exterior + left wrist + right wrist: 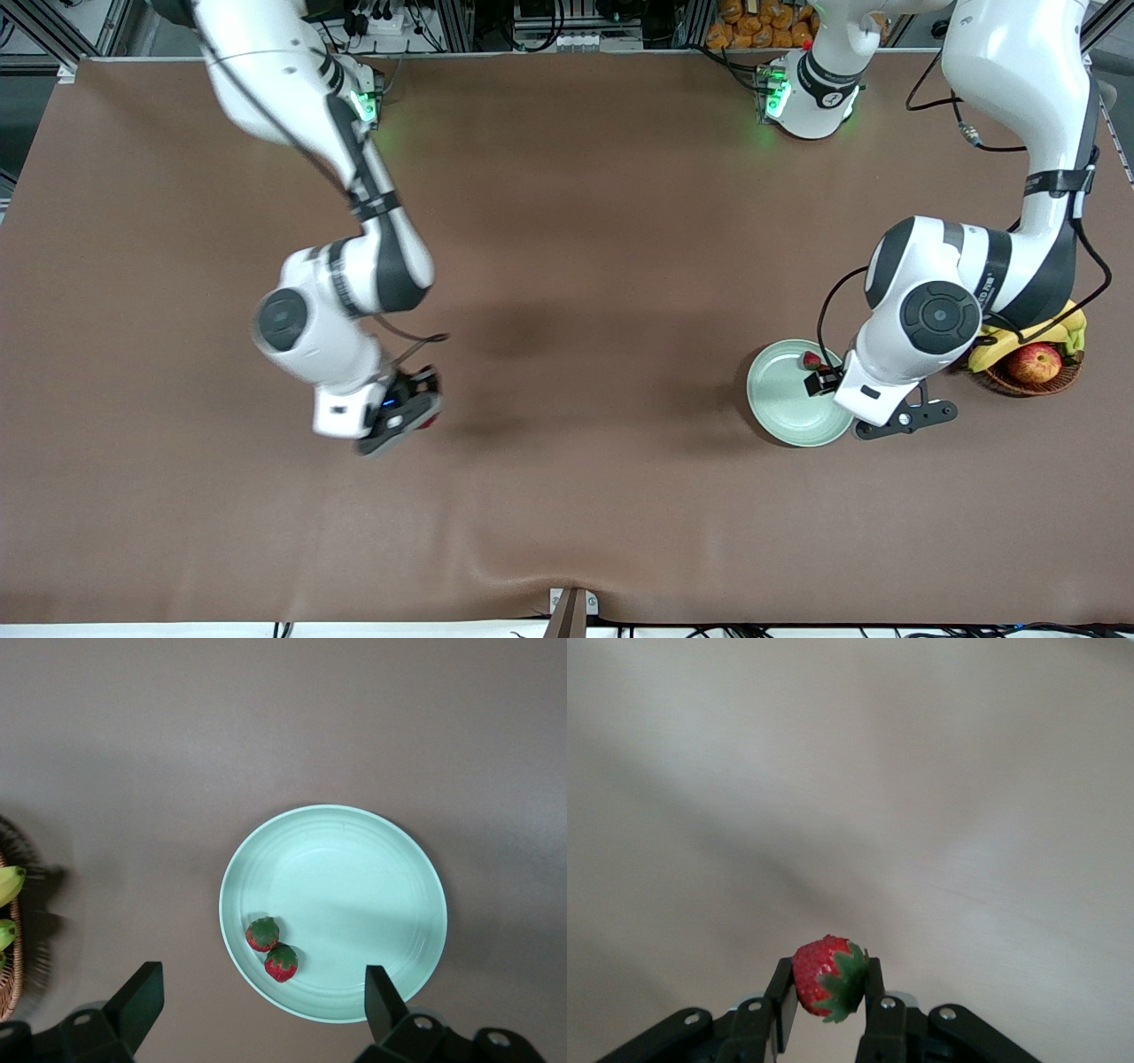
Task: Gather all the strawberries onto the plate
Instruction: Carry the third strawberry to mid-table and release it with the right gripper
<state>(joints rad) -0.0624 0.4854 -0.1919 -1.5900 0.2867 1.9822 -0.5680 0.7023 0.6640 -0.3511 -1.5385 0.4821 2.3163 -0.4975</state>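
Note:
The pale mint-green plate [784,403] lies toward the left arm's end of the table. In the left wrist view the plate [354,886] holds two strawberries [262,933] [282,963] side by side near its rim. Only one of them [811,361] shows clearly in the front view. My left gripper [261,997] hangs open and empty over the plate's rim, also seen in the front view [826,379]. My right gripper [828,988] is shut on the third strawberry [824,974] and holds it above bare table toward the right arm's end, as the front view [412,412] shows.
A brown wicker basket [1010,383] with bananas [997,346] and a red-yellow apple [1034,362] stands beside the plate at the left arm's end. Its edge and banana tips [7,886] show in the left wrist view. Brown cloth covers the table.

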